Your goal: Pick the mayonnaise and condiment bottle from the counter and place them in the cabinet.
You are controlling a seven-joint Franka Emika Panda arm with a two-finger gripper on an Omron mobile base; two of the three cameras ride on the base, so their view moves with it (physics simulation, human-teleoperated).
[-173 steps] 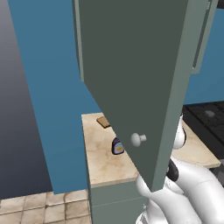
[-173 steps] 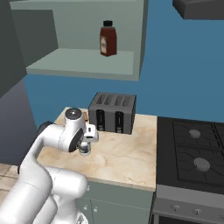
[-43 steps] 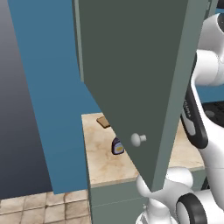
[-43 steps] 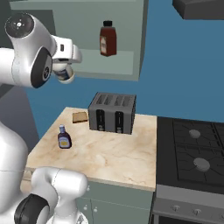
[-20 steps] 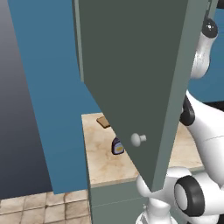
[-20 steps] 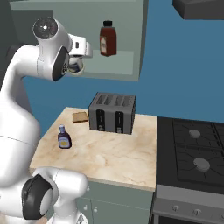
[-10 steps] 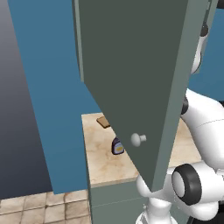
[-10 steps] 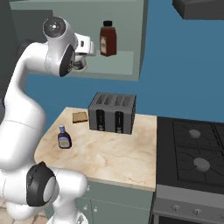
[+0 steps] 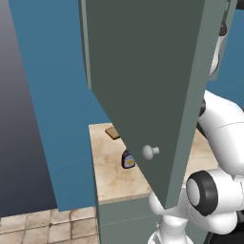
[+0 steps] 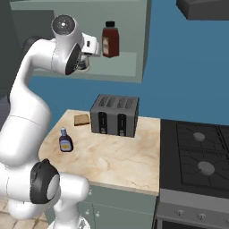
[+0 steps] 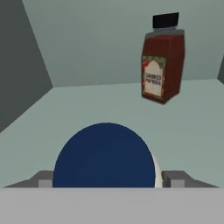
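The gripper (image 11: pixel 105 183) clamps what seems a blue-lidded jar (image 11: pixel 105 155), lid toward the camera (axis along the fingers), above the cabinet (image 10: pixel 129 67) shelf's front edge; the brown bottle (image 11: pixel 162 59) stands upright behind.

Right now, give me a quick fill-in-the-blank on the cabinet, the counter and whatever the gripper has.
1. The gripper holds the mayonnaise jar, whose lid is ___.
2. The dark red bottle stands on the cabinet's ___.
3. The cabinet door is ___.
4. The small condiment bottle stands on the ___, left of the toaster in the right base view.

Missing words: blue; shelf; open; counter
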